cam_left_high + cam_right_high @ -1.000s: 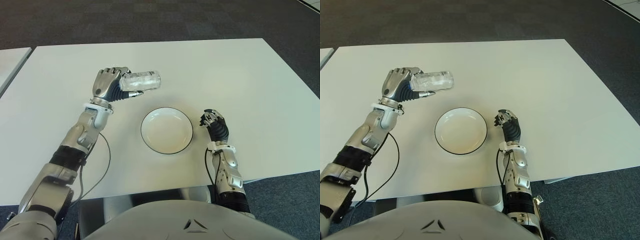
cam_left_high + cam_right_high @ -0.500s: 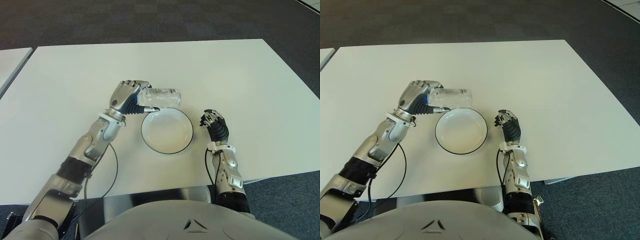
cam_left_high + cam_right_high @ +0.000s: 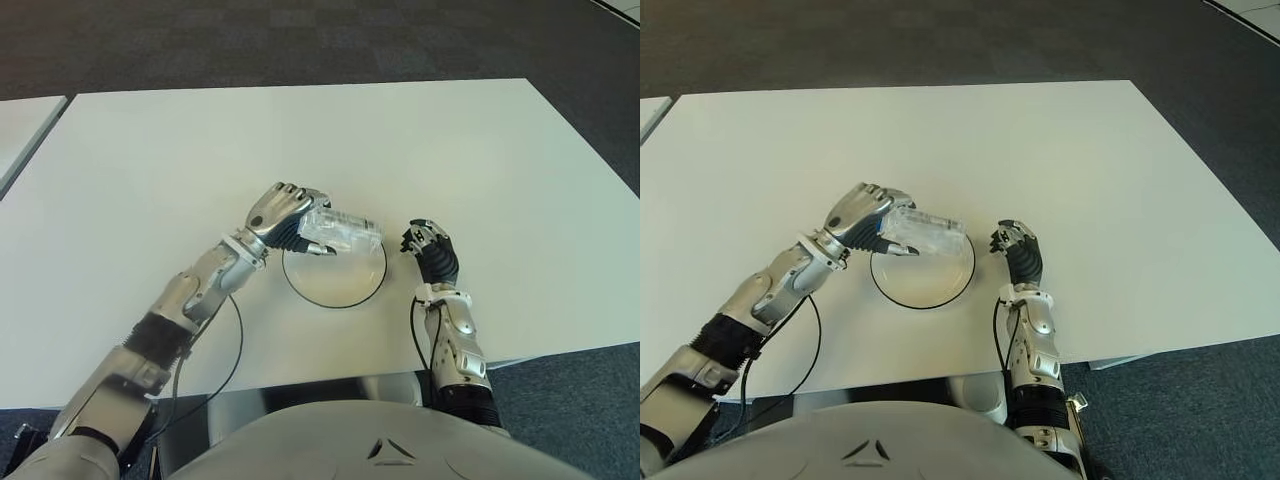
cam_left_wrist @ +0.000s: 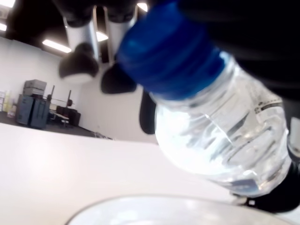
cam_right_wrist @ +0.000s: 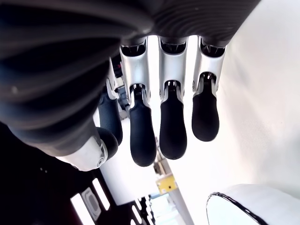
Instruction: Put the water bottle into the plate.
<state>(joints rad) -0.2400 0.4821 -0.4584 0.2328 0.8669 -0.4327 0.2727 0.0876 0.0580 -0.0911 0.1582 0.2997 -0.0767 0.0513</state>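
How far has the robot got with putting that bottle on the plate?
Done: the left hand has the water bottle picked up, lying sideways in its grip.
In hand: the bottle is over the plate, seemingly above it, not resting in it.
Left: lower it into the plate and let go.
The right hand shows beside the plate on its right, holding nothing.

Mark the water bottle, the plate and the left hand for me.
water bottle point(image 3: 343, 232), left eye view, on its clear body.
plate point(image 3: 345, 296), left eye view, on its bare near inside.
left hand point(image 3: 280, 212), left eye view, on its back, above the knuckles.
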